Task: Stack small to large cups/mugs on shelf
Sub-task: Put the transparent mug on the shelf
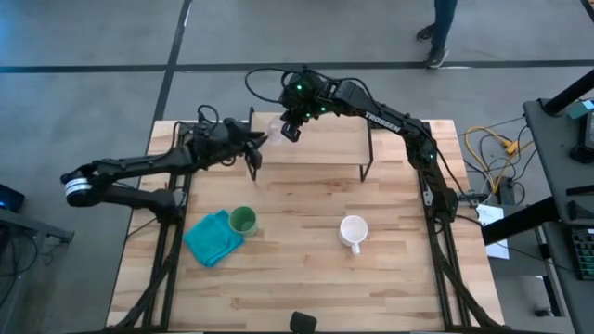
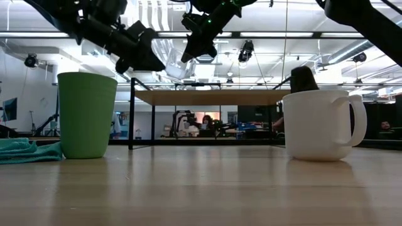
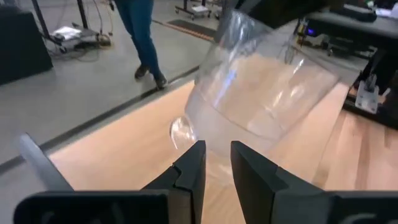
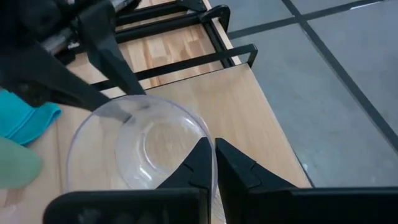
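Note:
The small clear glass cup [image 1: 274, 123] hangs tilted in the air above the left end of the shelf [image 1: 325, 144], a light-wood board on thin black legs. My right gripper [image 4: 213, 155] is shut on it. My left gripper [image 3: 217, 158] points at the cup's base [image 3: 186, 130] from the table's left, its fingers a narrow gap apart; whether they touch the glass, I cannot tell. The green cup [image 1: 243, 220] stands upright beside the teal cloth [image 1: 212, 238]. The white handled mug [image 1: 353, 230] stands upright toward the right. My right gripper pinches the glass cup's rim [image 4: 200, 127], one finger inside the cup and one outside. It comes slanting down from above and from the table's right. The cup is lifted clear and tilted, between the two grippers [image 2: 176, 63].
The shelf stands at the table's far edge, with black legs [image 1: 369, 158] below its board. Cables and equipment lie right of the table [image 1: 492, 158]. A person walks on the floor beyond the far edge [image 1: 441, 28]. Bare tabletop lies between green cup and mug.

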### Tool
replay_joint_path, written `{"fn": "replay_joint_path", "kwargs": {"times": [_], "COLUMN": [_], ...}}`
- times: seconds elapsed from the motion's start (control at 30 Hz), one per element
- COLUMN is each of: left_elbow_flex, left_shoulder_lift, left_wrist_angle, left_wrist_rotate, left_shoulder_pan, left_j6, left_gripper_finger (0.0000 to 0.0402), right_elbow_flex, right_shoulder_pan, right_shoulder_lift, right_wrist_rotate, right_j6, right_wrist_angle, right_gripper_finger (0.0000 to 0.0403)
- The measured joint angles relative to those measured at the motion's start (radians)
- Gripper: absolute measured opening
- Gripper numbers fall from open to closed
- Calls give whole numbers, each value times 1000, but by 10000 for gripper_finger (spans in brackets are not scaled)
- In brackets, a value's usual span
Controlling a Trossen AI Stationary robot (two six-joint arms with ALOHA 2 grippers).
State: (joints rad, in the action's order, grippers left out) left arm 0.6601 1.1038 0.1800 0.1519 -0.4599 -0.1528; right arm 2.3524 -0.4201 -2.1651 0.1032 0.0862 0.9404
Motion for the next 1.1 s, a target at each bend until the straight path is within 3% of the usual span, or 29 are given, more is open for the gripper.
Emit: {"fn": "replay_joint_path", "kwargs": {"times": [0.5,1.1], "left_elbow_flex": [4,5], "left_shoulder_lift": [78,61], "left_wrist_angle": [-7,-51], "left_wrist_rotate": [-28,-45], "left_shoulder_pan": [1,0], "left_j6": [-26,-24], "left_gripper_finger": [63,63], "right_elbow_flex": [-29,-91], "right_shoulder_pan": [1,2], "right_shoulder_lift": [0,3], "right_wrist_rotate": [49,54], "right_j6": [-38,-53], "right_wrist_angle": [15,-59], "right_gripper_finger": [9,16]}}
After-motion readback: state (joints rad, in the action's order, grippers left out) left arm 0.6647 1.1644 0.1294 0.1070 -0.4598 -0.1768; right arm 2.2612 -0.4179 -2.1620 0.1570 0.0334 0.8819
